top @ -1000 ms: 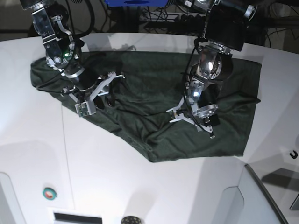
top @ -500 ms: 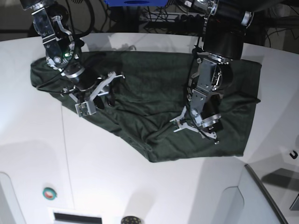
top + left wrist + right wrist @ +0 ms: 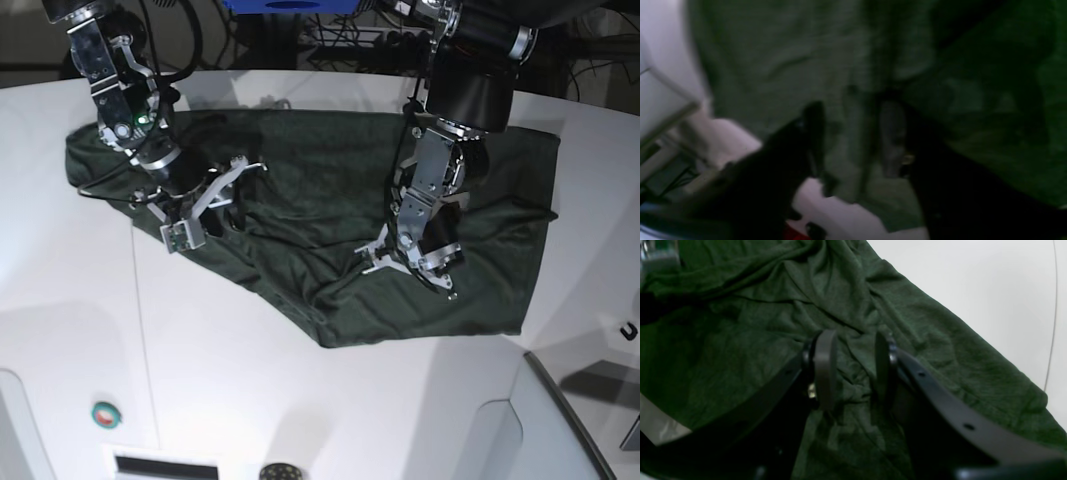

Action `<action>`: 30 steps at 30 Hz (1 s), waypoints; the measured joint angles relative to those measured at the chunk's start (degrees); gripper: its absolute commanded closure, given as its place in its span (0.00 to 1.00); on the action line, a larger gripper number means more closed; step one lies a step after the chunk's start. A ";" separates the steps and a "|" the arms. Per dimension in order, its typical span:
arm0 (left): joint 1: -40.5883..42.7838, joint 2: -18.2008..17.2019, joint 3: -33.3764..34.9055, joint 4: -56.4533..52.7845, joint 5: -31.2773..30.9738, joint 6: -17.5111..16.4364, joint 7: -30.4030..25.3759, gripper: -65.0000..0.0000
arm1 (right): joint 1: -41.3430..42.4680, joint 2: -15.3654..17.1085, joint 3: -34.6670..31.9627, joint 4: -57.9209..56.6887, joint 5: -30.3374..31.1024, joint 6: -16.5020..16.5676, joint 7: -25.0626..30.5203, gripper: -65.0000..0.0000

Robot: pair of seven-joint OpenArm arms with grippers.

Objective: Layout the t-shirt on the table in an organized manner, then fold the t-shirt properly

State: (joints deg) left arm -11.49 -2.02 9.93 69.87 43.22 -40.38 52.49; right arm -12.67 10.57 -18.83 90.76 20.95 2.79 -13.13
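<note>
One t-shirt [image 3: 320, 215], dark green and wrinkled, is spread across the far half of the worktop [image 3: 250, 390], its back edge near the worktop's curved far rim. Its front edge is seen to run slantwise from the left down to a low corner near the middle, then level toward the right. Folds are gathered in the middle of the cloth.

Wide bare white surface is left in front of the cloth and on both sides. A thin dark seam [image 3: 143, 330] is drawn down the worktop on the left of the base view.

The right pincer [image 3: 851, 370] is held low over the slanted edge, jaws partly apart, with a ridge of cloth bunched between them; whether the cloth is actually pinched cannot be told. The left pincer [image 3: 412, 262] is pressed down among the middle folds, jaws part open; its wrist view is blurred, so a hold cannot be told.

A small round green-and-red button [image 3: 106, 413] is set near the front edge. Cables and dark equipment are seen beyond the far rim.
</note>
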 measured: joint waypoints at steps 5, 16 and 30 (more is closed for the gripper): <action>-0.22 0.46 -0.17 -0.28 0.04 0.00 -2.01 0.80 | 0.07 0.00 -0.02 0.00 0.00 0.00 -0.02 0.73; -0.11 0.57 -0.26 -0.37 0.04 0.00 -2.12 0.81 | 0.04 -0.02 -0.02 0.00 0.00 0.02 0.00 0.73; -1.22 0.52 -0.26 -4.04 0.04 0.00 -2.14 0.81 | 0.07 -0.02 -0.02 0.00 0.00 0.00 0.00 0.73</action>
State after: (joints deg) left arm -12.71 -1.50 9.67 65.82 43.27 -40.38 50.35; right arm -12.60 10.55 -18.85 90.76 20.95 2.79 -13.13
